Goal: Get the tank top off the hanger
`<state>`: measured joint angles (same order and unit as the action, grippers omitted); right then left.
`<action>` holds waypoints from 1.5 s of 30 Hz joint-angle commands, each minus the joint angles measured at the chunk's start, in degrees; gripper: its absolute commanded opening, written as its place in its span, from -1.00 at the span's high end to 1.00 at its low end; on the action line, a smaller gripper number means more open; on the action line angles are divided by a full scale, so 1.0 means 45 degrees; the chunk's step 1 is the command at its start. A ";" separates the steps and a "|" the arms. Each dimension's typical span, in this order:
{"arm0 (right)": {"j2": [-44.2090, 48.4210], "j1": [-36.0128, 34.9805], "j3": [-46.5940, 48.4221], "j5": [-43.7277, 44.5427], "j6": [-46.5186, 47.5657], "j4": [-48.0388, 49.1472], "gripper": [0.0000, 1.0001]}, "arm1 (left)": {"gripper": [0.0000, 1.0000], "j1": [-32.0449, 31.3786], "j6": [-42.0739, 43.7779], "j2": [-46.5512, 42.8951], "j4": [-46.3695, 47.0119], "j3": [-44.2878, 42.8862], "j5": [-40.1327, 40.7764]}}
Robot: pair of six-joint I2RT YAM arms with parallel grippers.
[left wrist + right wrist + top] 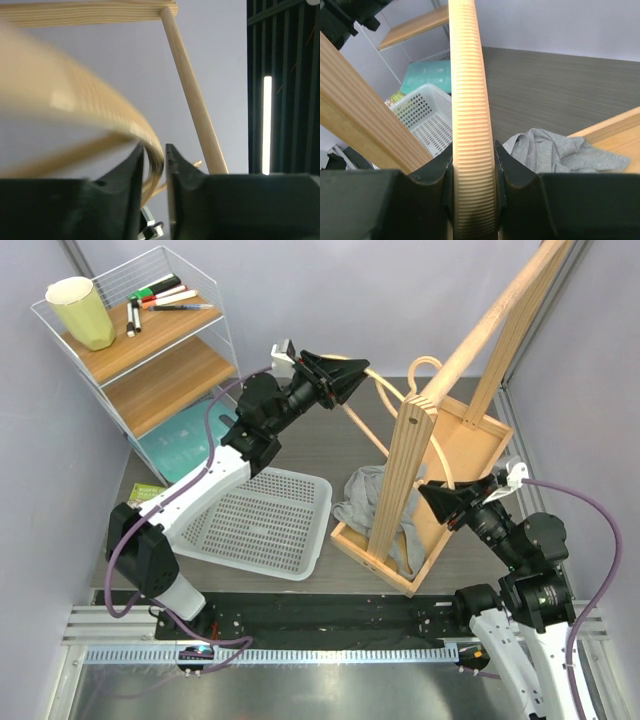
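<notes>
Looks all but done: tank top [365, 502] off and heaped at the rack base [472, 445], left tool [154, 156] and right tool [472, 160] both clamped on the bare hanger [470, 75], only release remaining

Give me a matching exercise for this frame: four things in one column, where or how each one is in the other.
Things:
1. tank top
2. basket
3. cup
4. right gripper

States:
A. on the top shelf
B. shut on the hanger
C. crumpled at the rack's base, off the hanger
D. on the table, left of the rack

Pairs: 1-C, 2-D, 3-A, 4-B
</notes>
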<state>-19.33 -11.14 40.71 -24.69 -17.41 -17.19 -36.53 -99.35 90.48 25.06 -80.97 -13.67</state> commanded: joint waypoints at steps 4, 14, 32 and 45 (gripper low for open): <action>-0.0916 0.0072 0.1733 0.1794 -0.0099 -0.0297 0.98 | -0.10 0.0208 0.1919 -0.1409 0.0818 0.0801 -0.0771; -0.4314 0.0092 0.5247 0.2808 0.1015 -0.1004 0.98 | -0.54 0.0697 0.8069 -0.5666 -0.4096 0.1606 -0.0204; -0.4143 0.0072 0.7028 0.5134 0.1076 -0.2117 0.98 | -0.51 0.0677 1.0379 -0.8212 -0.6917 0.3755 -0.2547; -0.3868 0.0072 0.6892 0.6013 0.1076 -0.3328 0.98 | -0.52 0.0658 1.0476 -0.7900 -0.6838 0.4048 -0.3153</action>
<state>-37.36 -11.03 71.66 -1.98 -12.29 -32.84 -33.50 -53.47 54.81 -6.70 -62.76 -25.56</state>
